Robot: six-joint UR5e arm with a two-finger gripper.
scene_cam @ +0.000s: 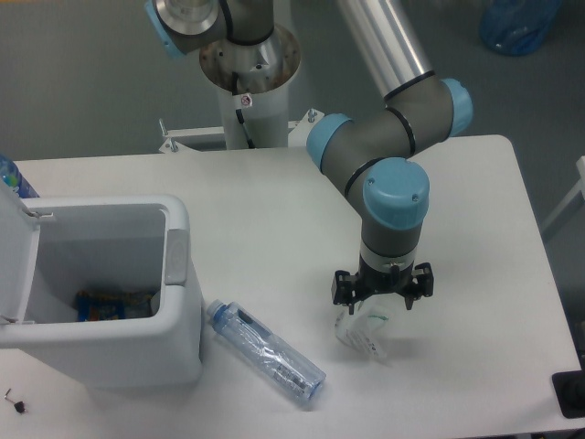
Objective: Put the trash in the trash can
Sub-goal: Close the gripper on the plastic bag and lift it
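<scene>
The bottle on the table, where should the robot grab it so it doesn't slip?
Probably around the middle of the bottle, coming straight down from above. It lies flat and slanted on the table, cap end toward the trash can, so the fingers should close across its narrow width, not along its length. The open end effector is over the wrapper now.

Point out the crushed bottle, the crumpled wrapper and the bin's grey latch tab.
crushed bottle [267, 354]: fixed camera view, middle of its clear body.
crumpled wrapper [362, 334]: fixed camera view, its centre, below the gripper.
grey latch tab [175, 257]: fixed camera view, middle of the tab.
</scene>
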